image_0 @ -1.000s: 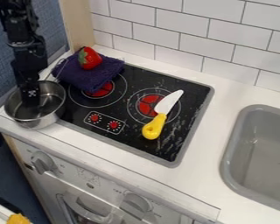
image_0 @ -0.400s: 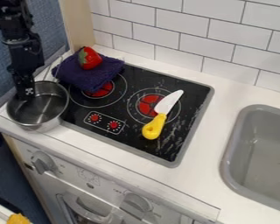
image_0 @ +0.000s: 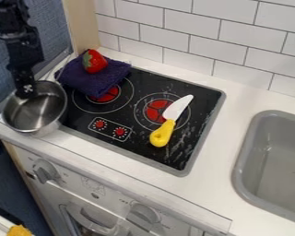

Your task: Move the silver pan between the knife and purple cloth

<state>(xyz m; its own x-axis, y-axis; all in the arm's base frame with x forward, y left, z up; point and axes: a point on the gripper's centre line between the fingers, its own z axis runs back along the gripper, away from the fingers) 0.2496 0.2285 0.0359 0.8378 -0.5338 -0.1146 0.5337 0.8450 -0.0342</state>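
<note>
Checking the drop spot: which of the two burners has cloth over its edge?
The burner nearer the silver pan; the other burner has the knife across it instead.

Silver pan [image_0: 36, 112], round, shiny, on counter left of stove. Yellow-handled knife [image_0: 168, 122], white blade, flat diagonally on stovetop. Purple cloth [image_0: 98, 81], folded, on stove's back left.

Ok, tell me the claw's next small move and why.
Probably a slight lift of the silver pan by its rim. The claw is at the rim's upper left in the picture, and the pan is over at the left, not yet between the purple cloth and the knife. Whether the grip is secure, I can't tell.
</note>
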